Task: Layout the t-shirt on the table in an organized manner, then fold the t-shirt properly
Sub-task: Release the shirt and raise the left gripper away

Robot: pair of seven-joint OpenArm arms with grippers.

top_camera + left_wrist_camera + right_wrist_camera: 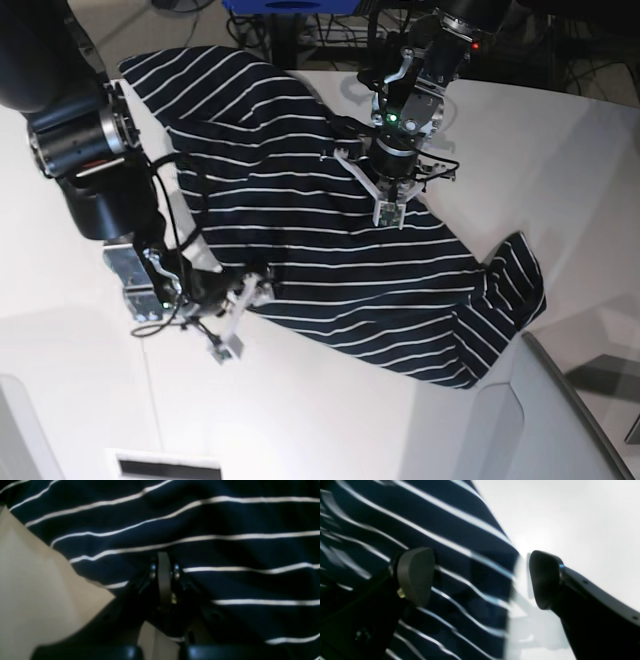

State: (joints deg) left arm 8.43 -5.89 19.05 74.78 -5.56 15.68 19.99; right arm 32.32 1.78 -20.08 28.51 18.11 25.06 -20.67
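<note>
Handling: t-shirt (330, 260) looks light, limp and wrinkle-prone (it should drape and drag, not slide stiffly).
Location: spread diagonally across the middle of the table (560, 160), one end bunched toward its curved edge.
Left gripper (163, 573): jaws pressed together on a pinch of the cloth.
Right gripper (480, 577): jaws spread wide at the hem, holding nothing.
Grip points: hems and shoulder seams seem best; mid-panel pinches would bunch it.

The left claw (390, 212) points downward with its jaws pressed together, the arm reaching in from the far side. The right claw (480, 577) sits low, jaws spread wide apart, its arm bent at the near side.
</note>
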